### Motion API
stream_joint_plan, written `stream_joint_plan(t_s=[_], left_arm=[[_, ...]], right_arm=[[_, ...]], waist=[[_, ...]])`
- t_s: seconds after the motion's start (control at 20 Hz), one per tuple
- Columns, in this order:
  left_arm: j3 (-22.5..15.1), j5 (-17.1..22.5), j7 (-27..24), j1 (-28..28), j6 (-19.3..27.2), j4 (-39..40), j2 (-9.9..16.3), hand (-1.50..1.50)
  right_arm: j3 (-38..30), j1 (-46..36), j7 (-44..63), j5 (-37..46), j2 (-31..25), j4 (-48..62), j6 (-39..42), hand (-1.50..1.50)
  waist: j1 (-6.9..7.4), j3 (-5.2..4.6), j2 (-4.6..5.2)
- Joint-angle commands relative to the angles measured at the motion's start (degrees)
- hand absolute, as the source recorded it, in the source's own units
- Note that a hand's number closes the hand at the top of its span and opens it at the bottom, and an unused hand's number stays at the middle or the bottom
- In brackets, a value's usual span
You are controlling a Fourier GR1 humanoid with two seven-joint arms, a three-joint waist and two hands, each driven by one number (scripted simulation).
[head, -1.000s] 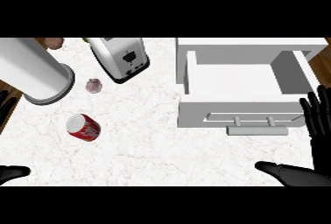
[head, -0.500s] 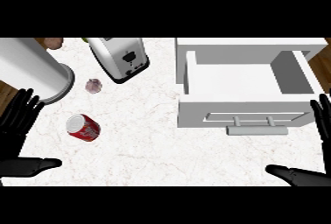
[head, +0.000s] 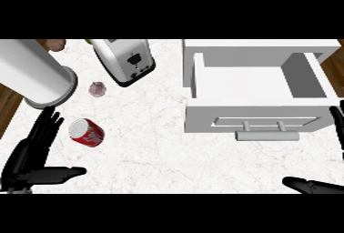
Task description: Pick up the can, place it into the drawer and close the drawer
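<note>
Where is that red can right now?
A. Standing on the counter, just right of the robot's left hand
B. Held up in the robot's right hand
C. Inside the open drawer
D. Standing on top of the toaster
A: the red can stands upright on the white counter, beside the straight fingers of the left hand, and the open drawer holds nothing.

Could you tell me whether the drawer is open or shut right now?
Open. The drawer is pulled out from its cabinet, its white inside shows bare from above, and its handle faces the robot.
</note>
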Motion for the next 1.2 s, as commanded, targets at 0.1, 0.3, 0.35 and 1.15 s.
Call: stream_joint_plan(t_s=[0.1,0.3,0.35,1.15], left_arm=[[3.36,-1.30,-8.07,-3.86,-0.30,12.77,2.24,-1.50],[1.41,-4.42,-11.12,-6.37,2.16,18.85,0.64,-1.50],[2.54,-3.56,-12.89,-5.41,1.69,20.93,0.87,-1.50],[6.51,-3.91,-29.60,-19.23,2.02,54.76,6.15,-1.50]], right_arm=[[-1.80,1.40,-0.80,-1.12,0.16,-1.32,1.68,-1.50],[-5.22,1.71,3.68,-4.60,-1.53,-5.41,2.45,-1.50],[-5.16,0.58,2.66,-4.04,-2.04,-2.60,3.42,-1.50],[-7.26,2.98,4.46,-4.65,-0.57,-6.32,5.57,-1.50]], waist=[[-0.09,0.00,0.01],[-0.26,-0.01,0.00],[-0.11,-0.01,0.02],[-0.49,-0.04,0.09]])
